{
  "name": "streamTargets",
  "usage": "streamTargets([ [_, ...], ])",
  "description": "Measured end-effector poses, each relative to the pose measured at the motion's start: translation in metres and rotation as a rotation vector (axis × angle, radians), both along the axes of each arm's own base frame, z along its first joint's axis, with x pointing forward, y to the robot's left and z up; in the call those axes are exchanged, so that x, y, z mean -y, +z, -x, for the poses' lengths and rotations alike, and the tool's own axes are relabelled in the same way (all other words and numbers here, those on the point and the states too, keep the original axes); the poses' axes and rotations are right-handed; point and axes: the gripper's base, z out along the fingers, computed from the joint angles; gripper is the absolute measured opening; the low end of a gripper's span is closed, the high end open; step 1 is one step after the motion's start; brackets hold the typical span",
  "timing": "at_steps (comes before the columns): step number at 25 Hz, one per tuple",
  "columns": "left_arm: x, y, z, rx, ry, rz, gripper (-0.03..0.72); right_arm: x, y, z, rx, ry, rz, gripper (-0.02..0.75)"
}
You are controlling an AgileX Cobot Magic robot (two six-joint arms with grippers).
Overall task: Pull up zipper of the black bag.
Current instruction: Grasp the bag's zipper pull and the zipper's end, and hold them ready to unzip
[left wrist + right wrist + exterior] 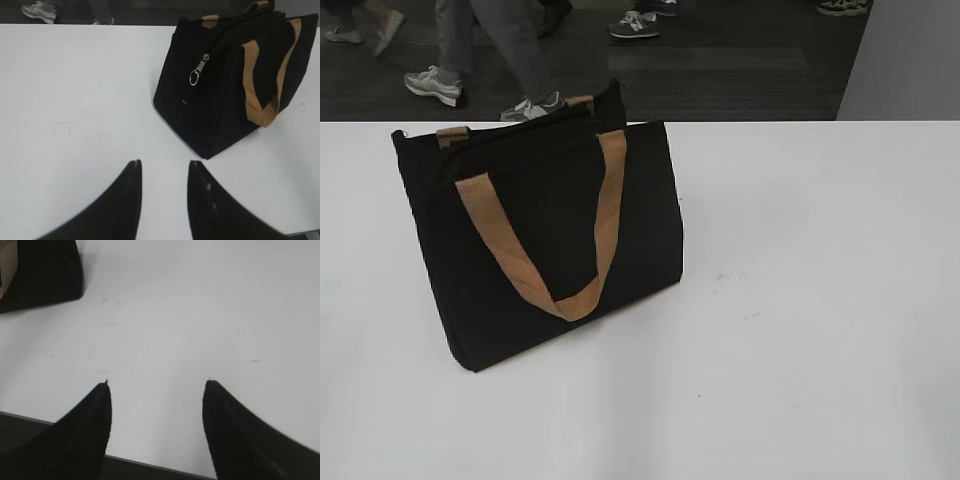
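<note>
Exterior view: the rectangular black fabric bag (535,250) with tan webbing handles (545,255) stands upright on the white table (800,300), toward nine o'clock.

Left wrist view: the left gripper (164,167) hovers with fingers apart over bare table; the small silver ring-pull zipper (198,70) hangs on the bag's end at one o'clock, well apart.

Right wrist view: the right gripper (157,385) is spread wide; a bag corner shows at eleven o'clock.

Left gripper (163,172): I saw two black fingers (125,200), curved and tapering to narrow tips, smooth matte finish.
Left inner faces: I noted a couple of small pale specks on the right-hand finger.
Right gripper (157,390): I saw two black fingers (82,435), broader, faint ribbed texture on the surface.
Right tips: pointed, each with a tiny nub.
</note>
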Motion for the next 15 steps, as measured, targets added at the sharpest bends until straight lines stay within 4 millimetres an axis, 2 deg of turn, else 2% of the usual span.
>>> streamTargets([
  [15, 0.0000, 0.0000, 0.0000, 0.000, 0.000, 0.000, 0.239, 0.0000, -0.0001, 0.0000, -0.001, 0.000, 0.000, 0.452],
])
